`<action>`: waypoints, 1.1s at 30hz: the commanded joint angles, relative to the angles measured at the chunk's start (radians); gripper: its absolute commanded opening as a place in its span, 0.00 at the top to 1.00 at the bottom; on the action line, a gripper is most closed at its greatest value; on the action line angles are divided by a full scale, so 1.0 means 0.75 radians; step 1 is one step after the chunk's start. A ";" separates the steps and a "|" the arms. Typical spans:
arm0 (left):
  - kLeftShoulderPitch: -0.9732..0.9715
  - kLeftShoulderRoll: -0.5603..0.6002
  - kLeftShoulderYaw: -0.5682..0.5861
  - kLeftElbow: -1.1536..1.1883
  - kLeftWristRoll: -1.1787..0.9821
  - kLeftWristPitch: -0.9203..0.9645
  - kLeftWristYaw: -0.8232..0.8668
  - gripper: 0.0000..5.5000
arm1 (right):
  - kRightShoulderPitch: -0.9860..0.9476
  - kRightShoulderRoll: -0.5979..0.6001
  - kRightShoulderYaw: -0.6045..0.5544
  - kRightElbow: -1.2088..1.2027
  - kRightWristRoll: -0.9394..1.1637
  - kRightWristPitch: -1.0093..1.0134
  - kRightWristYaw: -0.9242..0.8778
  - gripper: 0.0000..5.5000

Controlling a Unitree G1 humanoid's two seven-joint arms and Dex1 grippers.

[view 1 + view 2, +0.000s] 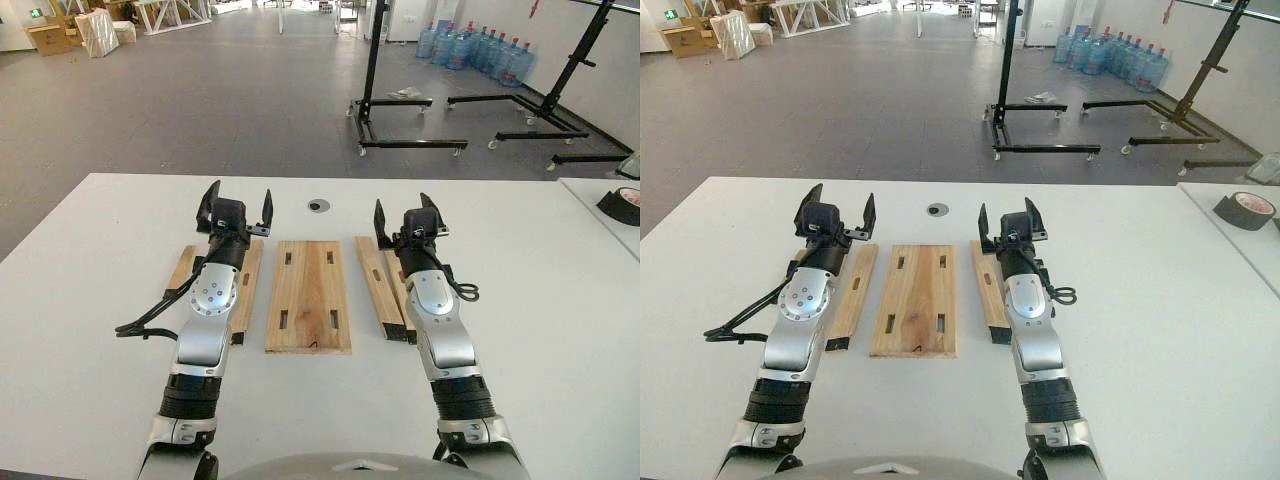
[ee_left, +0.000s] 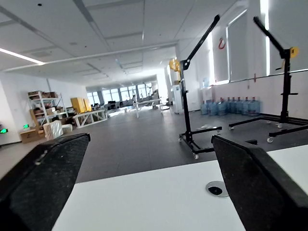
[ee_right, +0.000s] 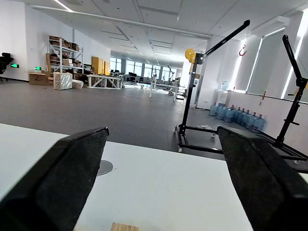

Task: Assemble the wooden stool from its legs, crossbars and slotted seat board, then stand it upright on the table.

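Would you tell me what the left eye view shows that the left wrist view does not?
The left eye view adds the slotted seat board, the wooden planks on either side of it, and the open right gripper. The left wrist view adds the ceiling and shelving. Both share the open left gripper, the white table, its cable hole, the black stands and the water bottles.

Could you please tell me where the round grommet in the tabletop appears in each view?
Left eye view: round grommet near the far edge of the table, beyond the seat board.
Right eye view: same spot, beyond the board.
Left wrist view: on the table, beside one finger.
Right wrist view: partly behind one finger.
Shared landmark: the black wheeled stand on the floor beyond.
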 commanded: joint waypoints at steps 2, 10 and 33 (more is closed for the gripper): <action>0.014 -0.009 -0.012 0.028 -0.007 -0.036 -0.014 0.16 | -0.005 -0.022 -0.007 0.001 0.011 -0.016 0.025 0.24; 0.005 -0.040 -0.004 0.047 0.001 -0.059 0.015 0.16 | 0.007 -0.055 0.000 -0.009 0.004 -0.018 0.063 0.24; 0.032 -0.061 0.017 0.022 0.041 -0.048 0.086 0.16 | 0.024 -0.084 -0.098 -0.091 0.110 0.161 0.079 0.24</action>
